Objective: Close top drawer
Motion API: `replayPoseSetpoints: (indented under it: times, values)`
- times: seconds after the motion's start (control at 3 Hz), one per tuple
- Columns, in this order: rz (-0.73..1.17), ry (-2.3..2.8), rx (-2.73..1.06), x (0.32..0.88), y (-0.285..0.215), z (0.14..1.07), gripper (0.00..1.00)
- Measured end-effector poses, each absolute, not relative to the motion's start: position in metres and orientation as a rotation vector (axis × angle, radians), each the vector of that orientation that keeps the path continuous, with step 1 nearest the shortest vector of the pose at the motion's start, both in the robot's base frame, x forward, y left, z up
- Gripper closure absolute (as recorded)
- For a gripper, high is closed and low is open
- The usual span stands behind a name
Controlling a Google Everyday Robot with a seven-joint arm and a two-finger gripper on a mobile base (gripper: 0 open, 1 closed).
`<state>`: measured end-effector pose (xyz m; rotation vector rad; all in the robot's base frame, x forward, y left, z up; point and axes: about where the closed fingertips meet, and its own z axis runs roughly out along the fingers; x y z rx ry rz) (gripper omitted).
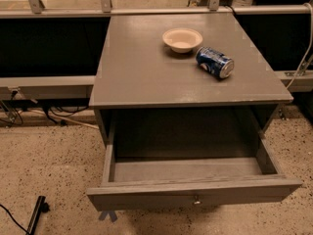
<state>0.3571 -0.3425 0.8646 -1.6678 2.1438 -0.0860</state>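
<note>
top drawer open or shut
Open. The top drawer sits pulled well out from under the cabinet top, its empty inside exposed. The gripper is out of view.

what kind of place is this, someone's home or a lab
Likely a lab or test space, not a home: a grey cabinet with its top drawer open stands on a speckled floor, loose cables trail at the left, and a metal rail runs behind. The tool is out of view.
</note>
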Motion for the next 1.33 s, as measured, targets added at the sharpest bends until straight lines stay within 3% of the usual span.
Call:
replayPoseSetpoints:
  times: [1.0,1.33]
  values:
    - [-0.078,2.142,-1.703,0.352,-0.344,0.854,0.0]
    - [-0.05,2.1,-1.711,0.344,-0.323,0.826,0.0]
